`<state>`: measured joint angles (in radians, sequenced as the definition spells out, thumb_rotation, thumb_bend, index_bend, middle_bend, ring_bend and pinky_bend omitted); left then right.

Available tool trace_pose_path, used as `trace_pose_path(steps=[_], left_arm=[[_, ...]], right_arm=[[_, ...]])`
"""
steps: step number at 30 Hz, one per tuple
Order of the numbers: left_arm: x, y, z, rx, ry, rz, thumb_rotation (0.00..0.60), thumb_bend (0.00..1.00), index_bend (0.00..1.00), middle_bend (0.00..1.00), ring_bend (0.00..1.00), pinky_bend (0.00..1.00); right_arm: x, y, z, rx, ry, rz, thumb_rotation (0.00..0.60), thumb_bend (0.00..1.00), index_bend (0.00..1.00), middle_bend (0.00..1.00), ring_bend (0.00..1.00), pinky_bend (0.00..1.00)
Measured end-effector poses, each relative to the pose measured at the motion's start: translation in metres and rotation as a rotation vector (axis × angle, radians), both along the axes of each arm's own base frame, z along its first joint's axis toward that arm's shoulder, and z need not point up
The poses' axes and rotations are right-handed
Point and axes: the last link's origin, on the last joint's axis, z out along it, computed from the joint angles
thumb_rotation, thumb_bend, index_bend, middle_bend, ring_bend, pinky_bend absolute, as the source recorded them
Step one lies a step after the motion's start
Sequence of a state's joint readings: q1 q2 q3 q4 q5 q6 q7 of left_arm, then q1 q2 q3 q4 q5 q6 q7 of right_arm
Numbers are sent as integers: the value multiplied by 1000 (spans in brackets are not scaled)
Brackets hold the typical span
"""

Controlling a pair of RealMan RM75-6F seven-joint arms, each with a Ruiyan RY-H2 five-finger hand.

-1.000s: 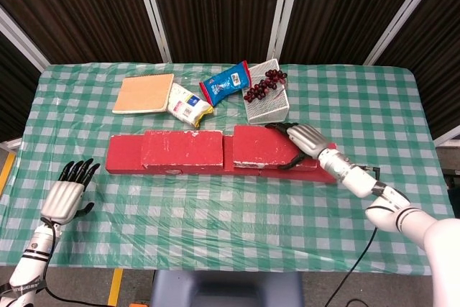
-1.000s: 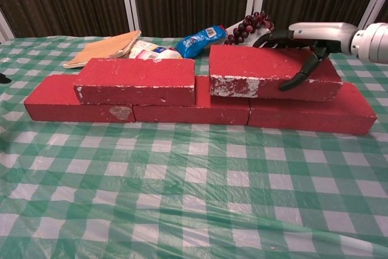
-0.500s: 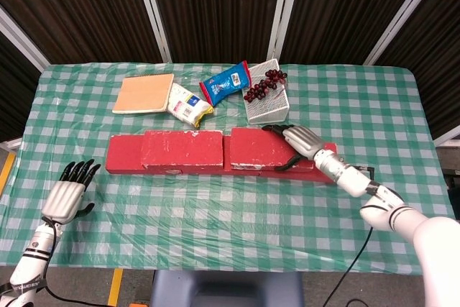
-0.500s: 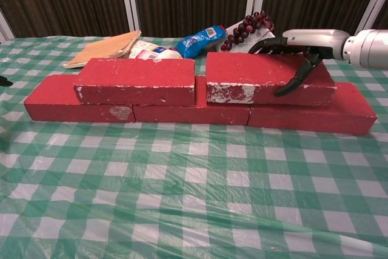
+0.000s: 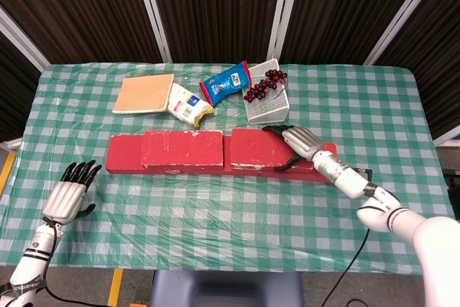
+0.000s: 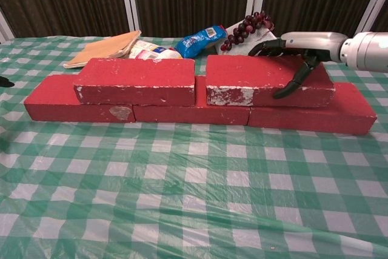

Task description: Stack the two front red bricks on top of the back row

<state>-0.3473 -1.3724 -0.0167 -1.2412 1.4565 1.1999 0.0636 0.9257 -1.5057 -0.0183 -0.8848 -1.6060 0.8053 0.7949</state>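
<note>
The right brick [image 6: 267,80] is gripped by the right hand [image 6: 294,50] and lies on the back row [image 6: 309,113]. Release is best made slowly, fingers lifted straight off. The left hand [image 5: 66,198] is open, idle.

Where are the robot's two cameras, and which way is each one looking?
Head view: high up, looking down on the table; shows both hands, left hand resting apart, right hand holding the top right brick.
Chest view: low, looking straight across at the brick wall's front; shows the right hand and just a fingertip of the left.
Both show the bricks, grapes and blue packet.
</note>
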Motion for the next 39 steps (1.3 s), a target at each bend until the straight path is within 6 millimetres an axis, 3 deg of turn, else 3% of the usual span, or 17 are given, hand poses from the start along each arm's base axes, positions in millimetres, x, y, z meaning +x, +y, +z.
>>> trace_pose_path(steps=[22, 39], left_arm=[[1, 0, 0, -5, -7, 0, 600, 260, 0, 0, 0, 44], [1, 0, 0, -6, -6, -1, 600, 260, 0, 0, 0, 44]], right_arm=[[3, 5, -5, 4, -1, -18, 600, 166, 235, 337, 201, 501], [3, 5, -7, 14, 3, -26, 600, 146, 55, 200, 70, 368]])
